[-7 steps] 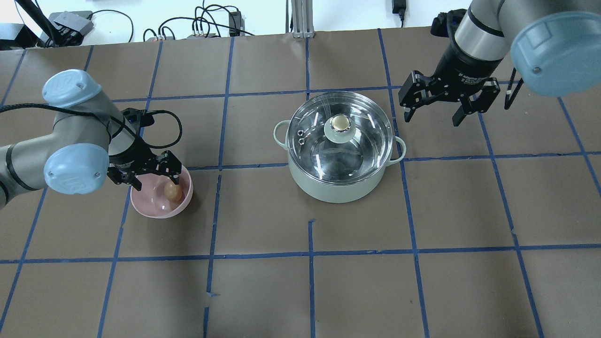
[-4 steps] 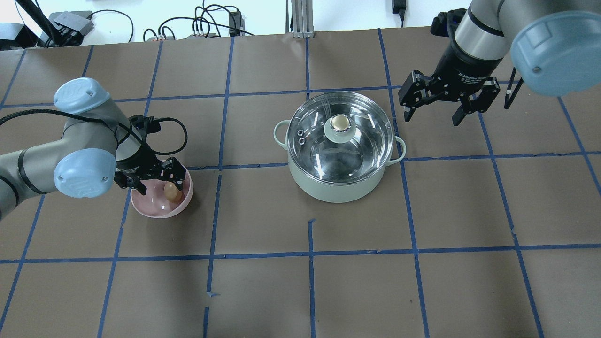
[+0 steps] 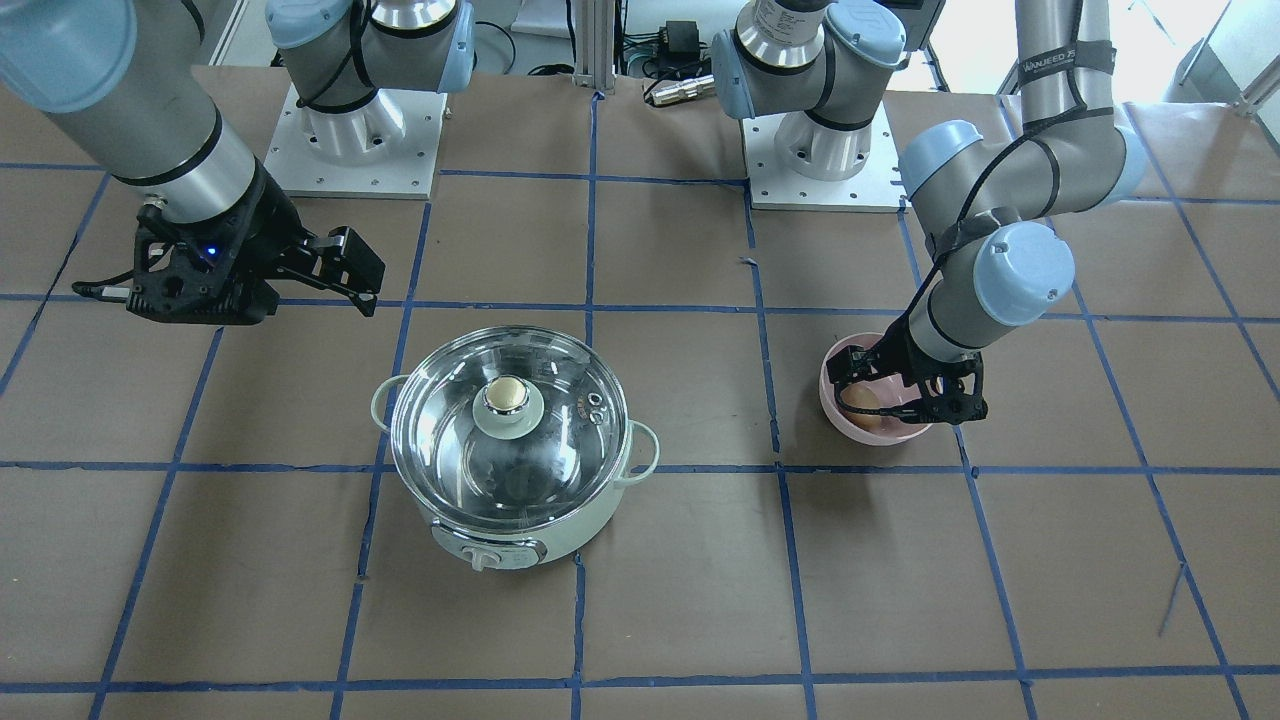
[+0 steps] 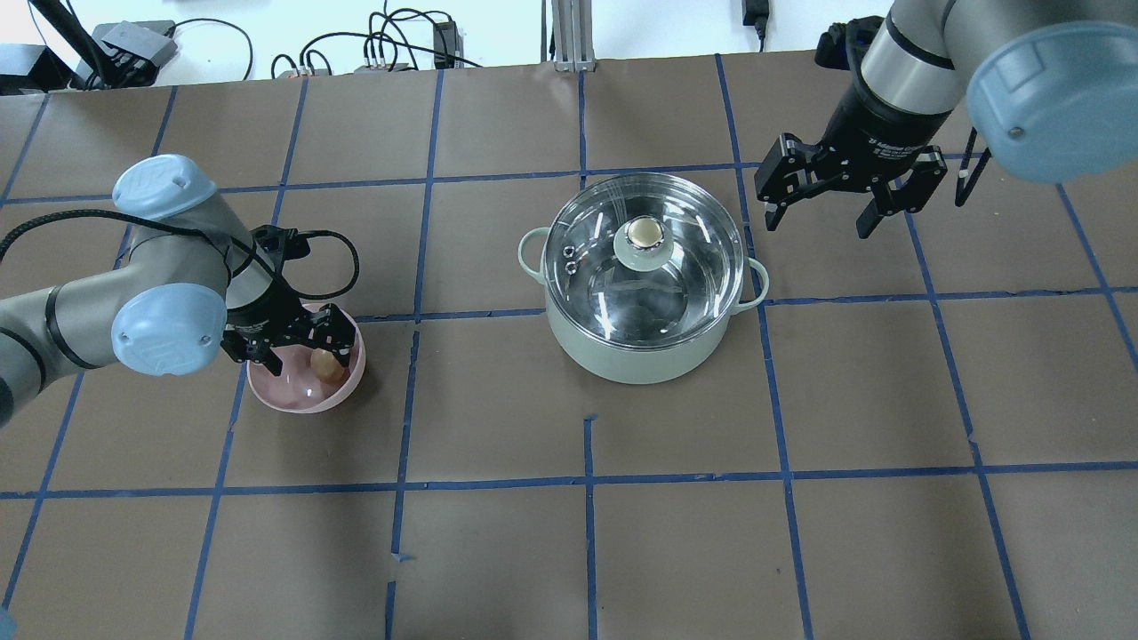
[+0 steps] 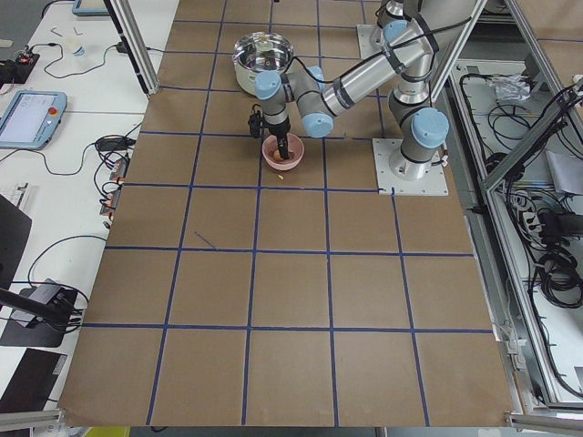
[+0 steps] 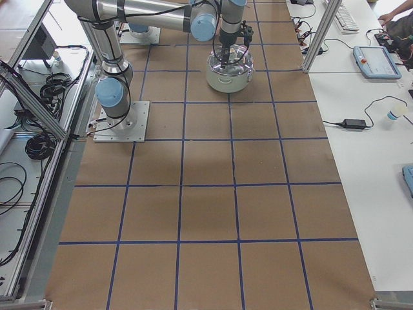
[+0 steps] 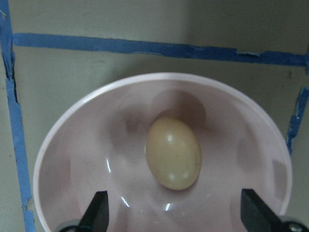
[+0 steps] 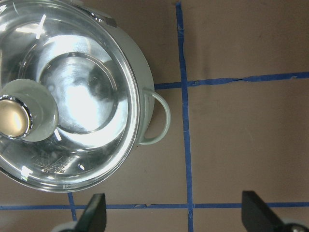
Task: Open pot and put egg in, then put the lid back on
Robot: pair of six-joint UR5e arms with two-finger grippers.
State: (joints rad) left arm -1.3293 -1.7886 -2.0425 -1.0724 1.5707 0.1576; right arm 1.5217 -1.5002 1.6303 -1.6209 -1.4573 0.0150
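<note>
- Change over the last 1 s: the left gripper (image 4: pixel 300 351) drops and shifts over the pink bowl (image 4: pixel 298 404). Its fingers now sit inside the rim, 1 on each side of the egg (image 7: pixel 173 153).
- Left jaws are spread wide and hold nothing. The wrist view shows gaps between both fingertips and the egg, so no contact yet.
- The egg lies on its side near the bowl's bottom, roughly centred between the 2 fingers.
- The right gripper (image 4: pixel 820 224) shows no change: spread open, empty, hovering just past the pot's right-side handle and not over the lid.
- The pot (image 4: pixel 636 356) sits mid-table, well apart from the bowl. The lid (image 4: pixel 685 258) is seated on its rim and the knob (image 4: pixel 644 233) is untouched.
- Meaning: the egg pick is starting while the pot is still shut (0 of 3 steps done, by my read). The egg has nowhere to go until the right arm lifts the lid.
- Next probably needs a little more descent, then a gentle close. The egg is smooth and the bowl wall curved, so it could roll or squirt out of the grip.
</note>
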